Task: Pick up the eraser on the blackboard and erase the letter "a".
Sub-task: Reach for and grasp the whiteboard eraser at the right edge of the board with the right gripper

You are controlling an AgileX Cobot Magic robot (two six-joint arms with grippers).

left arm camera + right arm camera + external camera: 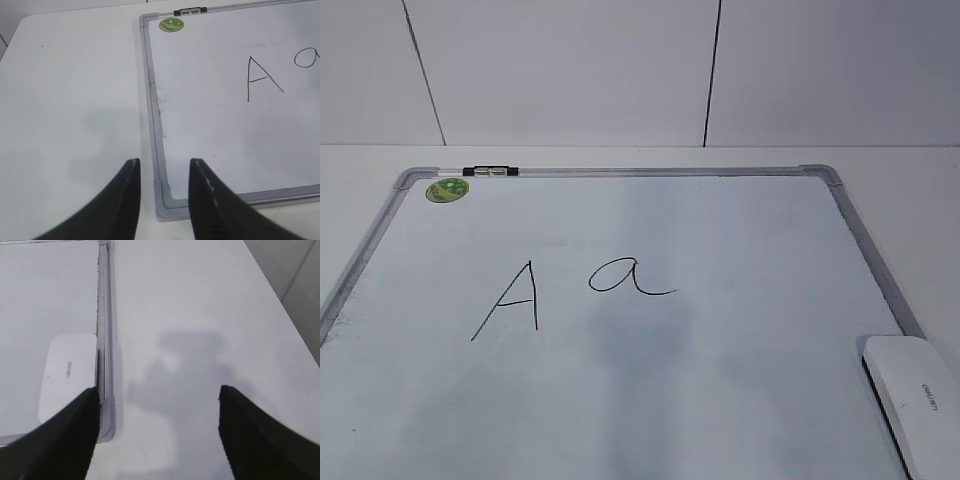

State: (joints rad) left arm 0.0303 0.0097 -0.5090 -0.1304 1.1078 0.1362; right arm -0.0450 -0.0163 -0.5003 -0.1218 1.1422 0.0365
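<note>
The blackboard [750, 300], a white board with a silver-grey frame, lies flat on the table. The cursive letter "a" [628, 276] is at its middle, right of a capital "A" [510, 298]. The white eraser [913, 395] lies on the board's near right corner; it also shows in the right wrist view [67, 375]. My right gripper [157, 392] is open and empty above the table, just right of the board's frame [104, 340]. My left gripper [164, 164] is open and empty above the board's near left corner [167, 202]. Neither gripper shows in the exterior view.
A round green sticker [447, 189] and a small black clip [490, 172] sit at the board's far left corner. White table [200, 315] surrounds the board. A white panelled wall [620, 70] stands behind.
</note>
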